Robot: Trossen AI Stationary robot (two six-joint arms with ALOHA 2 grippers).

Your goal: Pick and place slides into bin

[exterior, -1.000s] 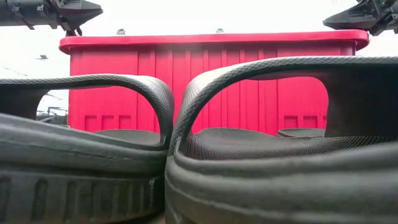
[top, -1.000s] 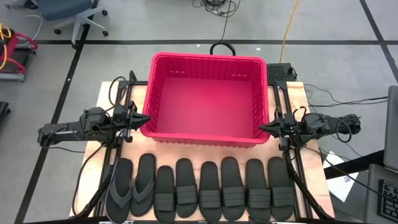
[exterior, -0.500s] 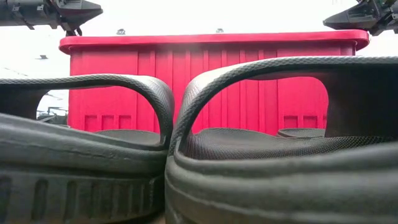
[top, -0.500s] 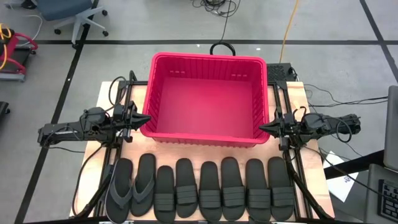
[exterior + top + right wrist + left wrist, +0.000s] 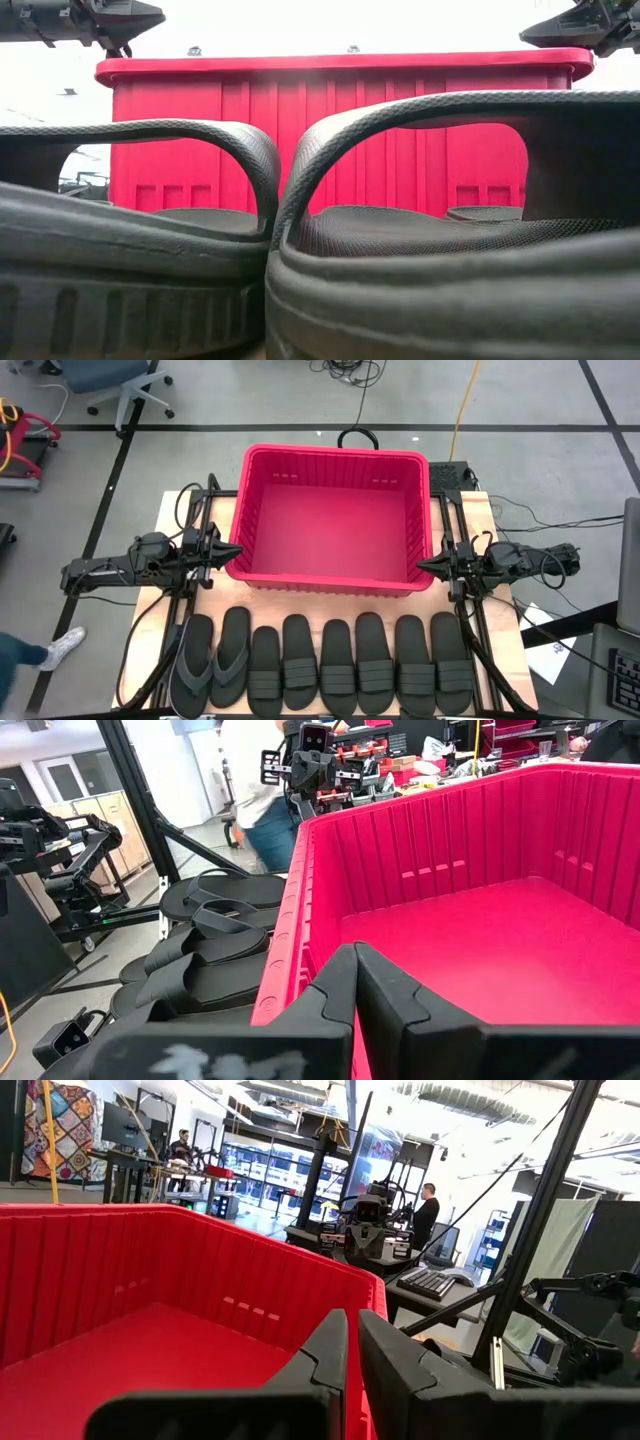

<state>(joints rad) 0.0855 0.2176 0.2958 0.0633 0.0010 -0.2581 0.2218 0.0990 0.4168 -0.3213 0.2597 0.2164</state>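
The bin (image 5: 335, 520), a large red basket, stands on the far middle of the table with nothing in it. Several black slides (image 5: 355, 663) lie side by side, soles down, along the near edge. Two thong flip-flops (image 5: 210, 660) lie at the row's left end. My left gripper (image 5: 232, 552) hovers shut at the bin's left wall, just above its rim (image 5: 300, 1270). My right gripper (image 5: 422, 566) hovers shut at the right wall, pointing across the bin (image 5: 480, 920). In the low view both grippers (image 5: 155, 17) (image 5: 530, 38) stand above the bin's rim (image 5: 340, 62).
A black cable loop sticks out at the bin's far side. Black frame rails (image 5: 190, 590) run along both table sides. A person's leg and white shoe (image 5: 45, 650) show on the floor left of the table. A keyboard (image 5: 625, 675) lies at the right.
A person's leg and white shoe have come into view on the floor at the table's left. Both arms, the bin and the slides stand as before.
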